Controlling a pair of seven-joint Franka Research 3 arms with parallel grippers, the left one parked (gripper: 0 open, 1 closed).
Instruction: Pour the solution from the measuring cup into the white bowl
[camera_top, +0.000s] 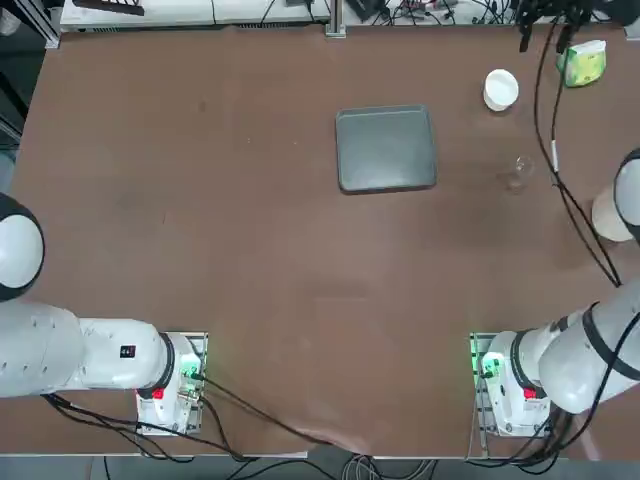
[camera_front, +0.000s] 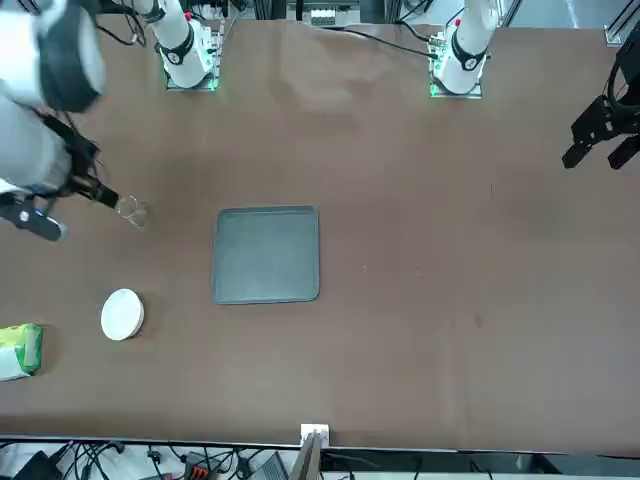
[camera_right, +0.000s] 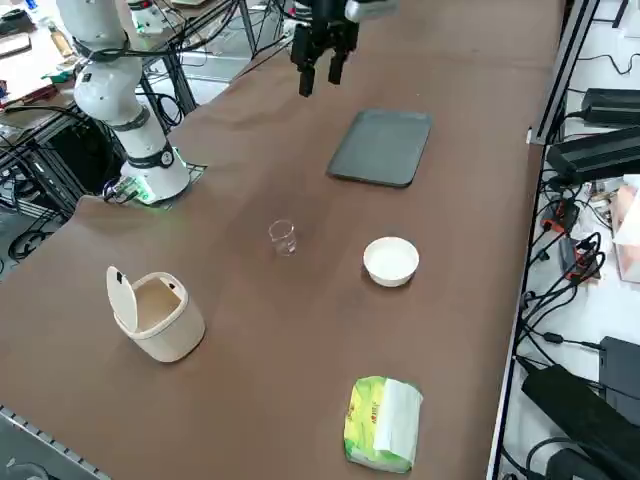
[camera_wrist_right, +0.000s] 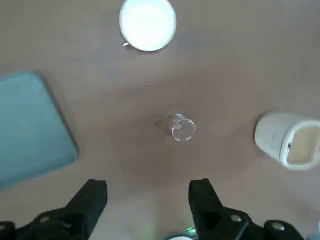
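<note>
Over a brown table, the right gripper (camera_wrist_right: 148, 186) hovers, released and empty, above the measuring cup (camera_wrist_right: 181, 127).

Seen from the wrist, the claw's two dark fingers (camera_wrist_right: 97, 192) stand wide apart, with nothing between them; the small, clear cup stands upright on the tabletop (camera_right: 300, 350), touching nothing else. Farther from the robot's bases than the cup is the white bowl (camera_right: 391, 262), round and upright, resting directly on the table. To the bowl's left, from the robot's side, lies a flat grey tray (camera_top: 386, 148). To the cup's right is a cream-white container (camera_right: 160, 318) with its lid (camera_right: 122, 298) raised; a green-and-yellow packet (camera_right: 383, 424) lies beyond the bowl, toward the far right.
</note>
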